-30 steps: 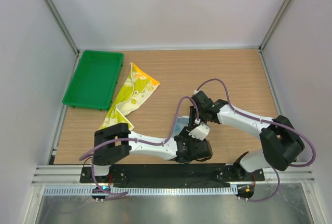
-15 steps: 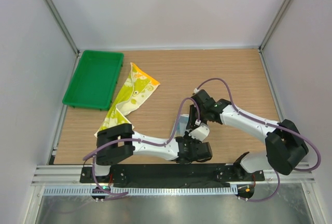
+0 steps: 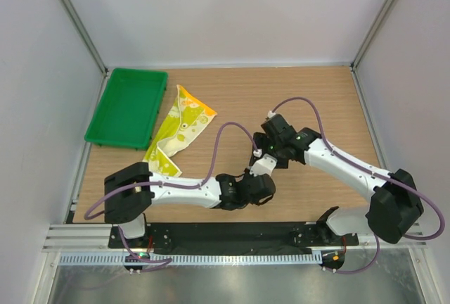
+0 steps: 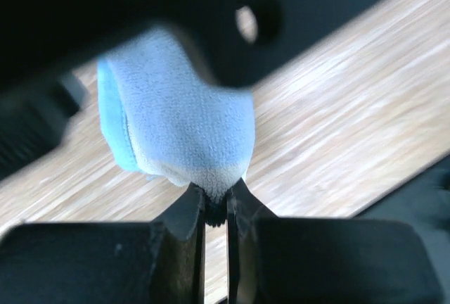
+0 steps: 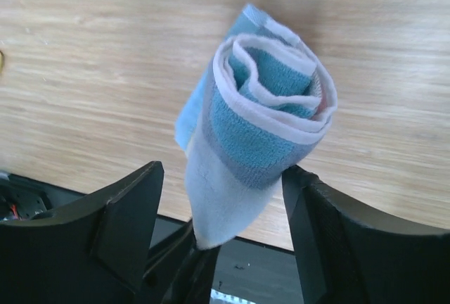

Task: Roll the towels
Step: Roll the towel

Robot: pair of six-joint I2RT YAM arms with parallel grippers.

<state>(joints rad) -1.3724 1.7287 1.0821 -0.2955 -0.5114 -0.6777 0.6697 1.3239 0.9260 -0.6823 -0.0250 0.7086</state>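
Note:
The light blue towel point(image 5: 260, 121) is rolled into a tight spiral and hangs above the wood. My left gripper point(image 4: 216, 202) is shut on the roll's pinched tip, and the blue towel point(image 4: 176, 121) bulges out beyond its jaws. My right gripper point(image 5: 223, 174) stands open around the roll, whose side rests against the right-hand finger point(image 5: 316, 212). In the top view both grippers meet near the table's middle front, left gripper point(image 3: 259, 183) below right gripper point(image 3: 267, 157), and they hide the roll. The yellow-green towel point(image 3: 179, 128) lies flat and crumpled to the left.
A green plastic tray point(image 3: 128, 107) sits at the far left beside the yellow-green towel. White walls with metal posts close in the table on three sides. The black mounting rail point(image 3: 232, 233) runs along the near edge, on the near side of the grippers.
My right gripper has opened off the blue roll. My left gripper closed on the roll's end, and it has risen slightly.

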